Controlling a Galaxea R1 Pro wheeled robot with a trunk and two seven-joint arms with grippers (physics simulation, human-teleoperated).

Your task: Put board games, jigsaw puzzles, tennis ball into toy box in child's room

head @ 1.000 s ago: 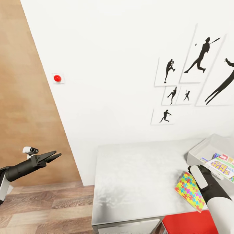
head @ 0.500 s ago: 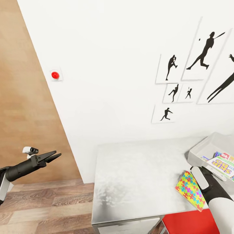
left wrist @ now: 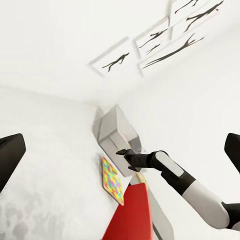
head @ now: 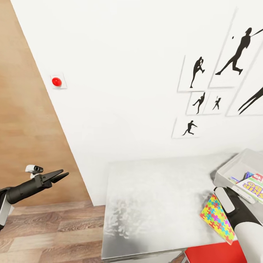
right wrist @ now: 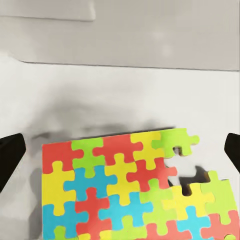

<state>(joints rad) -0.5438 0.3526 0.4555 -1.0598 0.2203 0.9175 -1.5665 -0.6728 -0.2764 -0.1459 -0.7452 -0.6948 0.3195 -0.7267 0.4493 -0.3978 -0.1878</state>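
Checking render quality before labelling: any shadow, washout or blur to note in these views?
Right wrist view: soft dark shadow on the table beside the sharp jigsaw puzzle. Left wrist view: white wall washed out, table edge hazy. Head view: mottled grey shading on the tabletop.

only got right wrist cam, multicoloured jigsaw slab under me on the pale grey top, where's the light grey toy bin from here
Observer: The shallow light grey toy box sits on the pale grey table right beside the multicoloured jigsaw puzzle, on its wall side and a little to the right.
Operator: anything in it already
Observer: Yes, printed board game boxes lie inside it.
Operator: left arm in the way
Observer: No, the left gripper hangs open off the table's left side, above the wood plank floor.
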